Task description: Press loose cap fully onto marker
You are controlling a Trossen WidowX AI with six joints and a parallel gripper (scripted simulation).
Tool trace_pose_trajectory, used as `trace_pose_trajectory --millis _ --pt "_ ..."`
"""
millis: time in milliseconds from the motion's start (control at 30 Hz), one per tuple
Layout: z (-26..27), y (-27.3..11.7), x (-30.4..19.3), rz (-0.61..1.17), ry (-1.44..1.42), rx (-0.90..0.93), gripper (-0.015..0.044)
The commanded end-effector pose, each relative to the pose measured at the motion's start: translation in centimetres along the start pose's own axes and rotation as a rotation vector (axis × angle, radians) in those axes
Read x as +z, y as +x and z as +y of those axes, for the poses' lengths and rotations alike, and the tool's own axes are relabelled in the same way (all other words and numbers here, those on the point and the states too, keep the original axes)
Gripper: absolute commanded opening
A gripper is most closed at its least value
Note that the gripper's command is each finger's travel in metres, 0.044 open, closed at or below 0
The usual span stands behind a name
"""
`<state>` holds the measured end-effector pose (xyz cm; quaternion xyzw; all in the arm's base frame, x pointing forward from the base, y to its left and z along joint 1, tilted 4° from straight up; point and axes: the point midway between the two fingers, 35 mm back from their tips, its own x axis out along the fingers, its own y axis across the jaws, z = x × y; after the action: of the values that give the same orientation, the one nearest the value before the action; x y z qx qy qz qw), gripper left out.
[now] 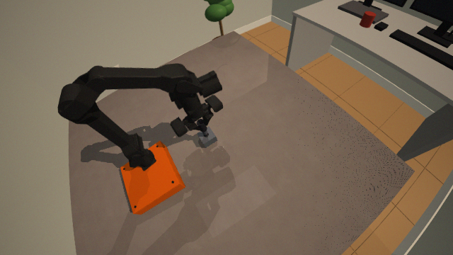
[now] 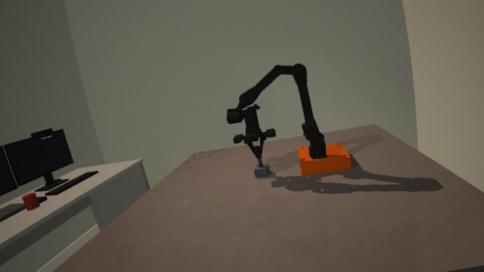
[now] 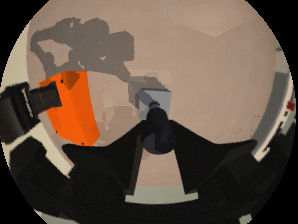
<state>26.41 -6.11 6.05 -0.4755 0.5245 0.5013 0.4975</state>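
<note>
The pincer points straight down, pinching the dark marker cap between its fingertips. Directly beneath the pincer sits the grey holder block on the brown desk, and the marker rises from the block as a short dark stub right under the cap. In the wrist view the cap covers the middle of the block, lined up over it; whether the cap already touches the marker tip cannot be told. Behind the pincer, towards the arm's root, stands the orange base, well apart from the block. The arm's shadow falls on the desk beside the base.
</note>
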Motion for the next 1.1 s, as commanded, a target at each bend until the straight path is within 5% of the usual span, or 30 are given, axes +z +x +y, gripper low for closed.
trace_pose_trajectory --millis 0,733,1067 --pt "0.0 0.8 -0.1 0.004 -0.003 0.000 0.0000" --pt "0.1 2.7 0.0 0.004 -0.003 0.000 0.0000" --pt "0.2 2.6 0.0 0.002 0.000 0.001 0.0263"
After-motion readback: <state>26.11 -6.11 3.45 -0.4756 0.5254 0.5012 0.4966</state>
